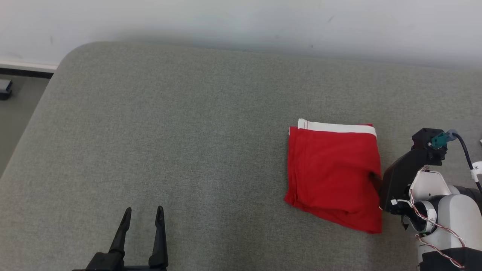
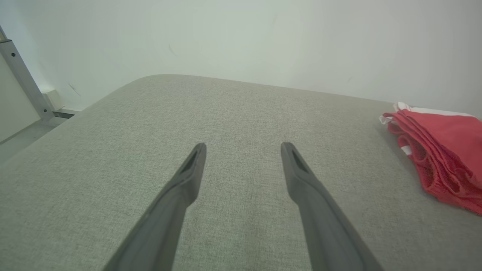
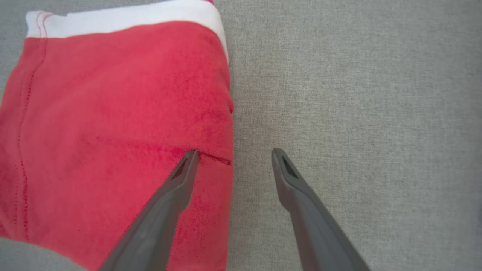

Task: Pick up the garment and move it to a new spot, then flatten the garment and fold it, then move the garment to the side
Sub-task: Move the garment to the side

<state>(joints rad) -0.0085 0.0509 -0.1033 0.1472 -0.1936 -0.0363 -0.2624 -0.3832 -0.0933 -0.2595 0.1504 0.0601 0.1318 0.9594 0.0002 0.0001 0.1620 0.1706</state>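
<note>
I have the garment (image 1: 333,177) lying folded on the right part of the bench (image 1: 188,113), about midway between its far and near edges and well away from the rounded far-left corner. It is red, a thick squarish stack of layers, with a white band along the edge that faces the wall (image 1: 241,19).

My right gripper (image 3: 235,150) is at the garment's right-hand edge, its jaws spread as wide as they go and nothing held between them. In the right wrist view that edge runs up between the two fingers. The left finger (image 3: 169,195) lies over the red cloth, with its tip at a small crease near the edge. The right finger (image 3: 301,195) is over bare grey upholstery just beside the cloth. I cannot tell whether the left finger is pressing on the fabric or is just above it.

My left gripper (image 1: 144,210) is near the bench's near edge, left of centre, with its jaws also fully apart and empty over bare upholstery. From its wrist camera the garment (image 2: 444,150) shows at the far right, its stacked folds facing that gripper, well apart from both fingers.
</note>
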